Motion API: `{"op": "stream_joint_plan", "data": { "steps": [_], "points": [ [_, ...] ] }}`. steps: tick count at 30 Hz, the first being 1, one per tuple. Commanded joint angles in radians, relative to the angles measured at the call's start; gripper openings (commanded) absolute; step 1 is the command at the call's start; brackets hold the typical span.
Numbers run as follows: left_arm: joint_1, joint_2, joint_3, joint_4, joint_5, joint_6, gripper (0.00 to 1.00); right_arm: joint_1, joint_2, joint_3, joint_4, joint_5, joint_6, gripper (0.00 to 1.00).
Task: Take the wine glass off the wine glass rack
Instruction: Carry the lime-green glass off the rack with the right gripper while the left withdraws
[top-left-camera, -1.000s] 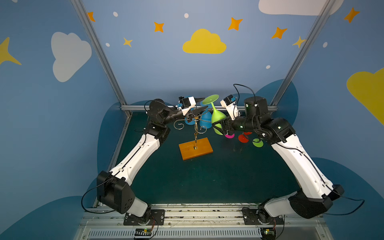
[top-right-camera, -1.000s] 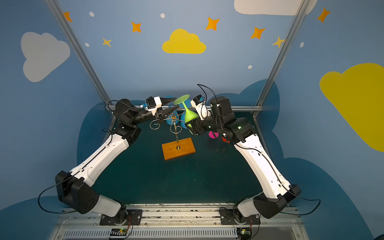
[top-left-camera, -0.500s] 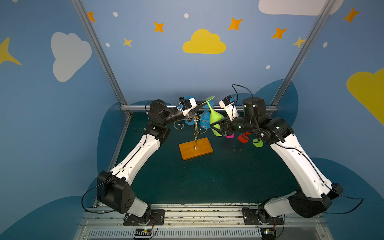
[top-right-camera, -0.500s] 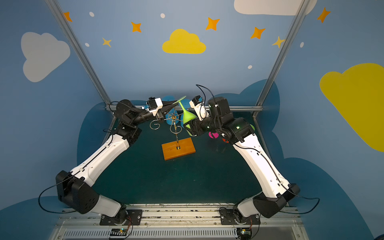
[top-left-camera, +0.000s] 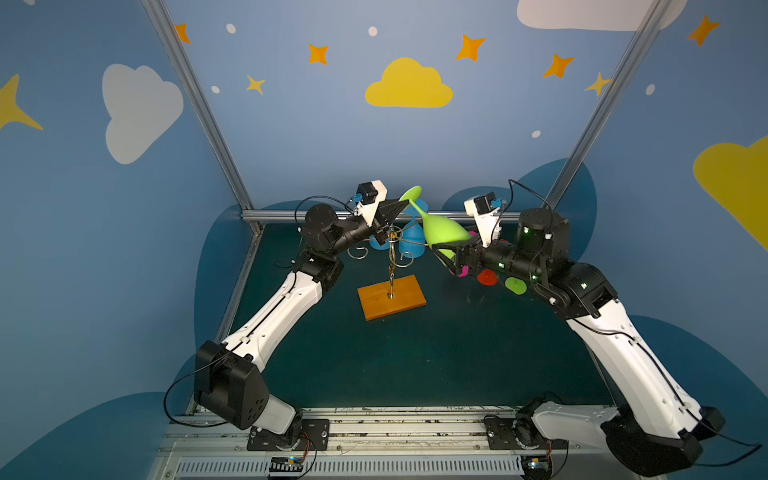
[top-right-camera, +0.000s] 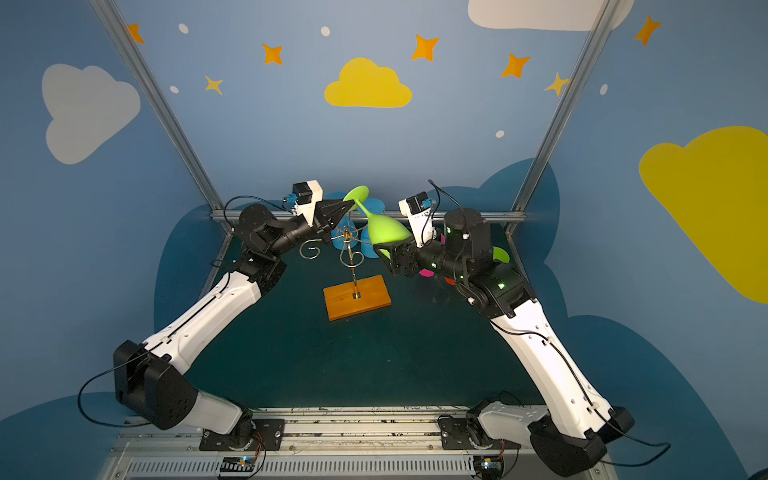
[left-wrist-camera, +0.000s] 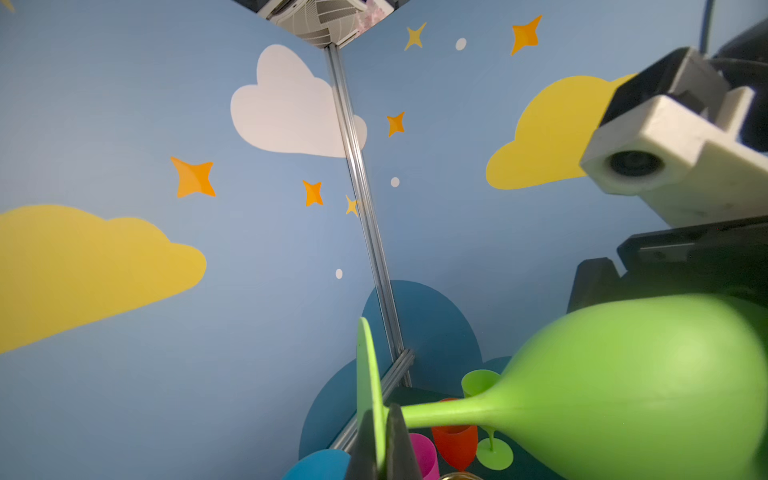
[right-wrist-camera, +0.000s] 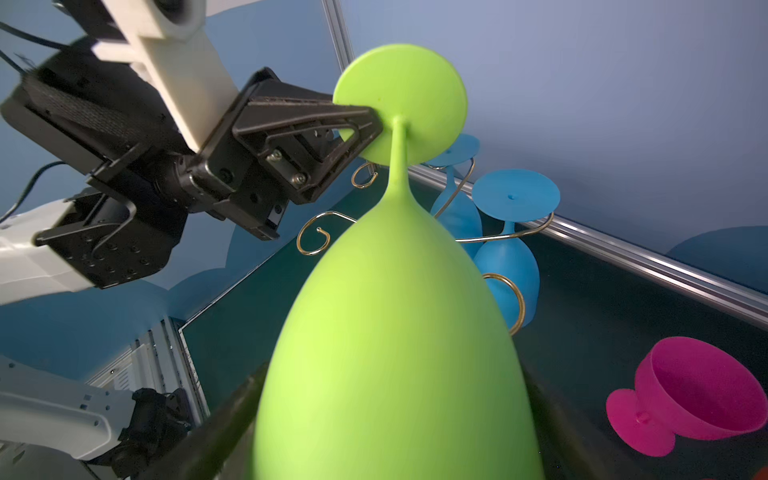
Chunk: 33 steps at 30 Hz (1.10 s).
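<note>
The green wine glass (top-left-camera: 442, 237) (top-right-camera: 384, 235) hangs tilted in the air above the wine glass rack (top-left-camera: 391, 266) (top-right-camera: 353, 266), a gold wire stand on a wooden base. My left gripper (top-left-camera: 405, 203) (left-wrist-camera: 380, 436) is shut on the rim of the glass's round foot (right-wrist-camera: 399, 99). In the right wrist view the foot sits above the spiral arms (right-wrist-camera: 311, 241), apart from them. My right gripper (top-left-camera: 446, 255) (right-wrist-camera: 390, 415) is open, its fingers spread wide on either side of the bowl (right-wrist-camera: 395, 332). Two blue glasses (right-wrist-camera: 505, 257) hang on the rack.
On the dark green table to the right of the rack are a pink glass on its foot (right-wrist-camera: 685, 395) (top-left-camera: 463, 272), a red glass (top-left-camera: 486, 276) and a green one (top-left-camera: 515, 286). An aluminium rail (top-left-camera: 457, 216) and blue walls close the back.
My left gripper has shut on the foot of the green glass. The glass has tilted a little further. The right jaws have spread wider round the bowl.
</note>
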Motion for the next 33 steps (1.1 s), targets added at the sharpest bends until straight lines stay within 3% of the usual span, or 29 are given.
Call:
{"op": "stream_joint_plan", "data": {
  "steps": [1, 10, 20, 30, 33],
  "points": [
    [0.01, -0.023, -0.02, 0.038, -0.095, -0.142, 0.03, -0.019, -0.081, -0.038, 0.071, -0.025, 0.021, 0.85],
    [0.022, -0.033, -0.063, 0.099, -0.066, -0.267, 0.03, -0.047, -0.265, -0.196, 0.118, 0.104, 0.031, 0.82],
    [0.021, -0.049, -0.096, 0.121, -0.054, -0.29, 0.03, -0.057, -0.257, -0.198, 0.132, 0.18, 0.027, 0.71],
    [0.022, -0.058, -0.123, 0.152, -0.019, -0.326, 0.03, -0.095, -0.164, -0.154, 0.211, 0.108, 0.042, 0.64],
    [0.022, -0.056, -0.127, 0.156, -0.012, -0.334, 0.03, -0.105, -0.125, -0.131, 0.222, 0.068, 0.05, 0.57]
  ]
}}
